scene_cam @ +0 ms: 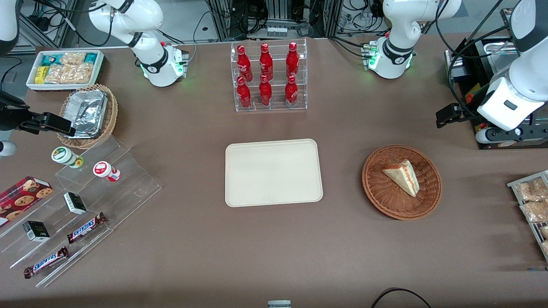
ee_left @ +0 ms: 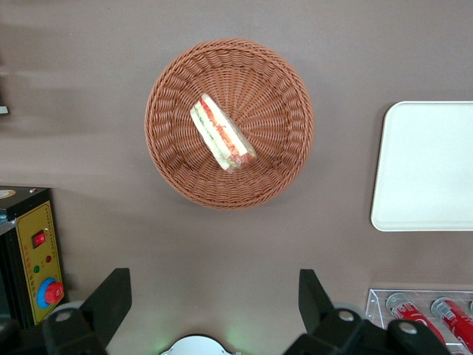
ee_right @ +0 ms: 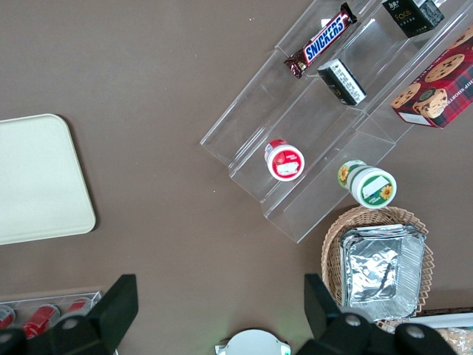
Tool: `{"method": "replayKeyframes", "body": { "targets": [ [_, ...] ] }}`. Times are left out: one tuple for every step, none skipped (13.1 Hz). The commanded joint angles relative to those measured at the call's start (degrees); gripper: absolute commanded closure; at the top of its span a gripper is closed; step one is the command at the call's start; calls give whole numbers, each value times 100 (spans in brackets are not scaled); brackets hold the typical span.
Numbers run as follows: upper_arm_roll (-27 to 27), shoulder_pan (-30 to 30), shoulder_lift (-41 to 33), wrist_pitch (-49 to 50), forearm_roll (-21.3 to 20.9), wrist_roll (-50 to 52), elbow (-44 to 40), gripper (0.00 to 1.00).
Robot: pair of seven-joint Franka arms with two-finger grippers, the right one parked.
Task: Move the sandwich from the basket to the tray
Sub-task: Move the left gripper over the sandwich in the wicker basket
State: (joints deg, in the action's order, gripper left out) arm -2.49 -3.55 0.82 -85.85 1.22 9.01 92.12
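The sandwich is a pale bread wedge with red and green filling, lying in the round reddish-brown wicker basket toward the working arm's end of the table. The cream tray lies flat beside the basket at the table's middle, with nothing on it. My left gripper hangs above the table, farther from the front camera than the basket, open and holding nothing. The left wrist view shows the sandwich in the basket, the tray and my gripper, well apart from the basket.
A clear rack of red bottles stands farther from the front camera than the tray. A yellow-faced control box sits near my gripper. A wire rack of snack packets is at the working arm's end. Acrylic steps with snacks are at the parked arm's end.
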Motion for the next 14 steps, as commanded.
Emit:
{"method": "replayKeyframes", "body": {
  "targets": [
    [21, -49, -91, 122, 1, -75, -19, 0],
    [12, -58, -74, 122, 1, -32, -27, 0],
    [12, -58, -56, 122, 1, -31, -19, 0],
    [12, -58, -39, 104, 1, -31, 51, 0],
    [12, -75, -38, 26, 1, -49, 182, 0],
    [3, -84, -12, -45, 1, -49, 244, 0],
    [3, -75, -21, -150, 1, -49, 384, 0],
    [3, -84, -47, -377, 1, -40, 586, 0],
    [3, -84, -47, -614, 1, -31, 814, 0],
    [-6, -84, -47, -852, 1, -23, 1034, 0],
    [-6, -84, -65, -1115, 1, -22, 1271, 0],
    [-6, -84, -65, -1327, 1, -22, 1447, 0],
    [-6, -84, -47, -1555, 1, -22, 1597, 0],
    [3, -84, -30, -1757, 1, -5, 1746, 0]
  ]
}}
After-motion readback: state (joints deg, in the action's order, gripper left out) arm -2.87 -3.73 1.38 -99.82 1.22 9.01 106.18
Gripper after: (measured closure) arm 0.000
